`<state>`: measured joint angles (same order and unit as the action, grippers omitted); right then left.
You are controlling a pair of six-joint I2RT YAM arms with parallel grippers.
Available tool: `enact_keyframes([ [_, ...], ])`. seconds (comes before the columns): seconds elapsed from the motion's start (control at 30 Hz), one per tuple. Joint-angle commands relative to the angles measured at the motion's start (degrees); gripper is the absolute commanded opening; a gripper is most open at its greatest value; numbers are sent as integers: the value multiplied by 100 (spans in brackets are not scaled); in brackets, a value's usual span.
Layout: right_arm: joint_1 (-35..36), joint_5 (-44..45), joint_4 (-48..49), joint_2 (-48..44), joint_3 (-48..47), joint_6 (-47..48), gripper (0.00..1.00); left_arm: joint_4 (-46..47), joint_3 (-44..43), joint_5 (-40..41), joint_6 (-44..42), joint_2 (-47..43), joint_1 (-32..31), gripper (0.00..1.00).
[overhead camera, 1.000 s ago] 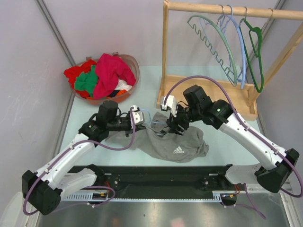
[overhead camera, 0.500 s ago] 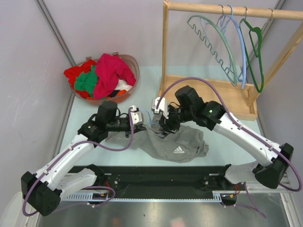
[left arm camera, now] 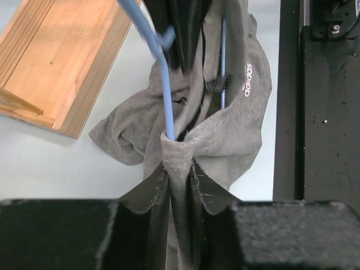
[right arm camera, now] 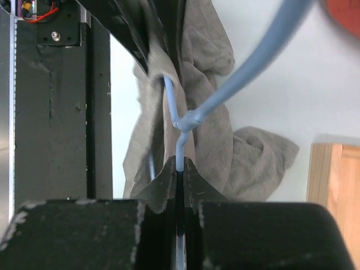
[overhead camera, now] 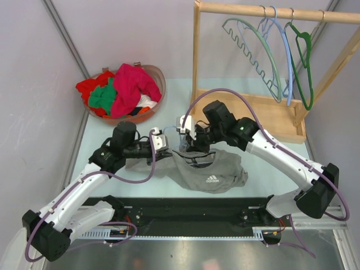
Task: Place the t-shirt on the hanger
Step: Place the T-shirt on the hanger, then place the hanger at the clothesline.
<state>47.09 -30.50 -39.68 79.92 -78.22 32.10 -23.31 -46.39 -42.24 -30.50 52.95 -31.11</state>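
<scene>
Bright, even, diffuse light fills the overhead view, with only faint shadows beside the t-shirt [overhead camera: 211, 169]. In both wrist views the dark foreground below the t-shirt is blurred; the cloth itself is sharp.

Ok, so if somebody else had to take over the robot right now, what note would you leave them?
Grip: the left gripper has its fingers pinched on a fold of the t-shirt. The right gripper is shut on the hanger, on its thin wire.
Where: the t-shirt lies bunched on the table between the arms, and the hanger runs into its fabric.
Done: hanger partly inside the shirt.
Left: spread the shirt over both hanger shoulders.
</scene>
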Motion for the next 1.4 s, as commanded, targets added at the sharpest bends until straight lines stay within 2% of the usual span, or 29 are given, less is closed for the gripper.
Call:
enact_keyframes([
  [0.0,-402,-237,-224,-556,-10,148,0,-305,191,-399,-315,-285,280,23],
  [0.27,-613,-351,-690,-1285,166,43,0,-841,139,-513,-983,-197,992,22],
  [0.37,-613,-203,-734,-1478,166,-98,0,-868,-19,-627,-923,-180,1124,23],
  [0.47,-692,69,-778,-1532,-175,-353,0,-807,-361,-654,-547,-206,1169,42],
  [0.5,-840,123,-891,-1480,-359,-449,0,-702,-562,-645,-405,-223,1195,54],
  [0.57,-1025,263,-1085,-1357,-1210,-424,0,-422,-765,-558,111,-285,1292,67],
  [0.6,-1113,316,-1303,-1191,-1509,-380,0,-333,-966,-531,254,-302,1318,80],
  [0.63,-1288,360,-1418,-1102,-2278,-240,0,-254,-1073,-514,386,-320,1344,89],
  [0.7,-1378,483,-1760,-822,-3046,-90,0,88,-1362,-321,869,-364,1354,100],
  [0.73,-1404,623,-1893,-707,-3764,119,0,212,-1451,-285,1027,-390,1362,100],
  [0.87,-1404,949,-2473,-250,-5392,481,0,1062,-1916,-171,1765,-417,1362,100],
  [0.97,-1396,1292,-2702,-196,-5905,535,0,1259,-2224,-223,1969,-321,1354,100],
  [1.07,-1404,1459,-3009,-537,-5872,325,0,1215,-2567,-408,2013,-180,1345,100],
  [1.17,-1404,1617,-3659,-1055,-5443,131,0,1224,-2559,-522,1856,-162,1336,100],
  [1.3,-1404,2336,-4205,-2055,-3943,-89,0,1215,-2331,-610,1750,-162,1292,100],
  [1.37,-1404,2899,-4328,-2392,-3588,-125,0,1215,-2208,-610,1653,-162,1213,100],
])
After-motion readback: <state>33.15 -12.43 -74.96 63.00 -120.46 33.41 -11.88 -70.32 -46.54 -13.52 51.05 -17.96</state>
